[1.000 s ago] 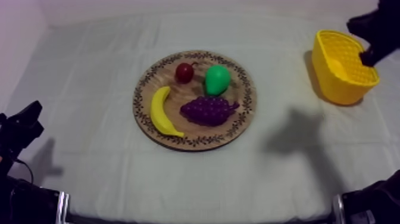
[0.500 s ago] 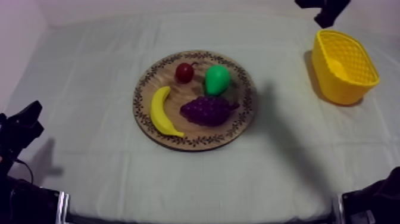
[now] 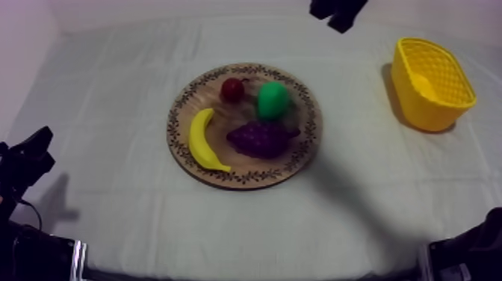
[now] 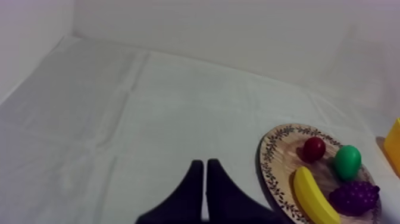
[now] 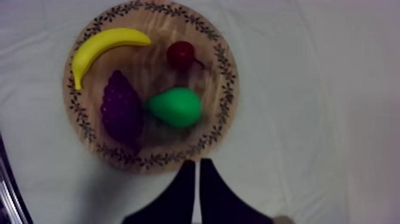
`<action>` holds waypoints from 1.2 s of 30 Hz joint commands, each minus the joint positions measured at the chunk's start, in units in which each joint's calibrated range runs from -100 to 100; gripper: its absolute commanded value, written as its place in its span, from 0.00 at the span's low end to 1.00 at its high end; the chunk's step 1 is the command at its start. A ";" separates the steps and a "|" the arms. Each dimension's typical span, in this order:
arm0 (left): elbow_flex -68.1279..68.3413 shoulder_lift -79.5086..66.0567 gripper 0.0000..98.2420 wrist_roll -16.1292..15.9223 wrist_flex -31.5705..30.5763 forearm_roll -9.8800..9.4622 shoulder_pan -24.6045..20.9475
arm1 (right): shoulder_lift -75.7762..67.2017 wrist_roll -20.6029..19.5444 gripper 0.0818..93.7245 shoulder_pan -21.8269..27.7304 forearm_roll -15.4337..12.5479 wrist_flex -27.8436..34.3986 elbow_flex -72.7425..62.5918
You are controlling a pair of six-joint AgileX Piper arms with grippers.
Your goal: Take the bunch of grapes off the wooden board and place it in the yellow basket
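Right claw (image 5: 197, 162) moved toward board (image 3: 240, 163); grapes (image 3: 258, 139) lie stem toward basket (image 3: 426, 108).

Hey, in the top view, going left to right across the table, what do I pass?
left gripper → banana → small red fruit → pear → right gripper → yellow basket

Grapes (image 3: 259, 139), banana (image 3: 202, 140) and pear (image 3: 273, 100) lie on the board (image 3: 246, 176), the basket (image 3: 409, 93) well right.
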 commanded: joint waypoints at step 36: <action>-0.03 0.00 0.00 -0.01 -0.05 -0.03 0.00 | 15.89 -0.88 0.59 -6.90 3.22 8.68 -4.97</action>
